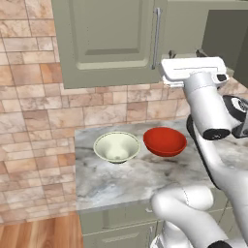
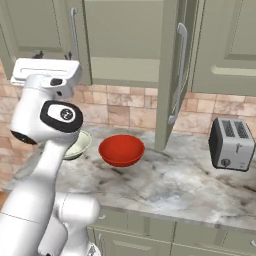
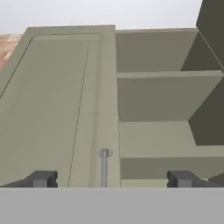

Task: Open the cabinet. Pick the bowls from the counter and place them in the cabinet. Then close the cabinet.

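The cabinet (image 1: 104, 41) hangs above the counter (image 1: 126, 181). Its left door (image 3: 57, 109) is closed, with the silver bar handle (image 3: 104, 168) straight ahead of the hand. Its right door (image 2: 172, 75) stands swung out, baring the green shelf (image 3: 170, 94) inside. My gripper (image 3: 112, 179) is open and holds nothing; it sits high, just in front of the closed door's lower right corner (image 1: 185, 53). On the counter below, the cream-white bowl (image 1: 116, 147) and the red bowl (image 1: 164, 141) sit side by side, upright. The arm hides part of the cream bowl (image 2: 80, 145) in the right base view.
A silver toaster (image 2: 231, 144) stands on the counter to the right. The open door's edge hangs well above the counter, to the right of the red bowl (image 2: 121, 149). A tan brick wall (image 1: 34, 121) backs the counter and runs along its left end. Green drawer fronts (image 2: 165, 235) lie below.
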Available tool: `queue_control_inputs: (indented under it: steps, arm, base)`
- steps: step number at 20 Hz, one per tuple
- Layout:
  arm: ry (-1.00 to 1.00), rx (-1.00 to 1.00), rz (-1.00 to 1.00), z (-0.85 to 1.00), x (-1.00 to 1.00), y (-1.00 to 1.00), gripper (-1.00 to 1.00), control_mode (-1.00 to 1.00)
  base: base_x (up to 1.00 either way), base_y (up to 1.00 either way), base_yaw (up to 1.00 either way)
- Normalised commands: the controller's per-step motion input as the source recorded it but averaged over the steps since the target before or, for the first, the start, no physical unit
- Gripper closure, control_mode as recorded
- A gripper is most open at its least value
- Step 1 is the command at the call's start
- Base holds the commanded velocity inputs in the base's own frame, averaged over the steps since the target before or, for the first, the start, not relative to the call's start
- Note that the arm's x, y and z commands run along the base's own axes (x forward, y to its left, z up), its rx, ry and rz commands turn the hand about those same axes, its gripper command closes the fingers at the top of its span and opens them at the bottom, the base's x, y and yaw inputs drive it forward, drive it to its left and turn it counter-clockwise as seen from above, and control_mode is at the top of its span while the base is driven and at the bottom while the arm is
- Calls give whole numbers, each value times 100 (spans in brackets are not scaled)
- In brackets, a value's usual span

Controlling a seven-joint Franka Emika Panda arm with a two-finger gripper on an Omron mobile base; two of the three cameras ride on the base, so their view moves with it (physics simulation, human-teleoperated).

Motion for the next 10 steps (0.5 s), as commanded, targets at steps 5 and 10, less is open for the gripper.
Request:
queue_control_inputs:
  steps: [5, 10]
  arm:
    - [4, 0, 0, -46, 64, 41, -100, -100]
    - [0, 0, 0, -16, 81, 23, -100, -100]
  base:
    - [0, 0, 0]
    - [0, 0, 0]
